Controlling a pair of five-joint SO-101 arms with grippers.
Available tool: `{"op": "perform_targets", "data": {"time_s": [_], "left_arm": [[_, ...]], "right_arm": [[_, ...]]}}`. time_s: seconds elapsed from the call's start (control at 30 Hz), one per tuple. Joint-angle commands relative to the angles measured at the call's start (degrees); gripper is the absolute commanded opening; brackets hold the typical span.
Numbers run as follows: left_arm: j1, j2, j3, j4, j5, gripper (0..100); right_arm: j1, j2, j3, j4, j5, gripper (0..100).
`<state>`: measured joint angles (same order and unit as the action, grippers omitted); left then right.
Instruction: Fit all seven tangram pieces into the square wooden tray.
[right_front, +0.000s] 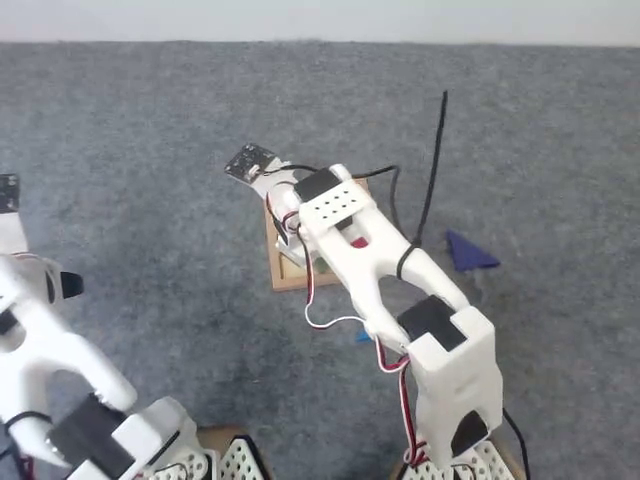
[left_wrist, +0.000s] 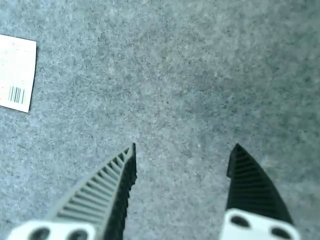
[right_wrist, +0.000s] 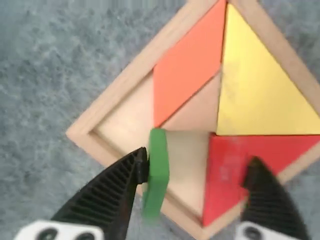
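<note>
The green piece (right_wrist: 157, 165), likely light, stiff, smooth wood, stands on edge across the tray (right_wrist: 135, 75) rim near the surface's middle, touching one of the released right jaws; best pinched across its flat faces; left jaws gape empty.

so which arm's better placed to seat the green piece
Right. The right gripper is open over the wooden tray, green piece on edge beside it; the left gripper hangs over carpet.
</note>
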<state>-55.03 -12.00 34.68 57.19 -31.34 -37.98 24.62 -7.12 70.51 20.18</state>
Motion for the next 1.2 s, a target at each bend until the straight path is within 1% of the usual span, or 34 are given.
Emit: {"op": "perform_targets", "data": {"time_s": [0.0,0.23,0.37,0.47,0.57,0.63,0.77,0.9,1.17], "left_arm": [[-0.09,-0.26,-2.68,-0.18,-0.35,28],[-0.09,-0.26,-2.68,-0.18,-0.35,28],[-0.09,-0.18,-2.68,-0.18,-0.35,28],[-0.09,-0.18,-2.68,-0.26,-0.35,28],[-0.09,-0.18,-2.68,-0.26,-0.35,28],[-0.09,-0.18,-2.68,-0.26,-0.35,28],[-0.09,-0.18,-2.68,-0.26,-0.35,28],[-0.26,-0.18,-2.68,-0.26,-0.35,28],[-0.09,0.0,-2.68,-0.26,-0.35,28]], "right_arm": [[2.59,-5.14,-2.2,1.27,1.76,37.3],[4.79,-5.05,-2.2,-1.36,2.11,37.3],[5.41,-6.46,-2.2,-0.57,1.93,37.3],[8.48,-10.86,-1.85,-0.31,1.32,37.3],[13.41,-12.88,-0.44,-0.84,-1.67,37.3],[14.73,-12.35,2.2,-2.07,-1.05,37.3],[13.32,-8.66,5.19,-4.18,-1.23,37.3],[10.77,-5.76,4.04,-4.18,-1.32,37.3],[7.87,-1.19,0.44,-4.18,-1.49,37.3]]}}
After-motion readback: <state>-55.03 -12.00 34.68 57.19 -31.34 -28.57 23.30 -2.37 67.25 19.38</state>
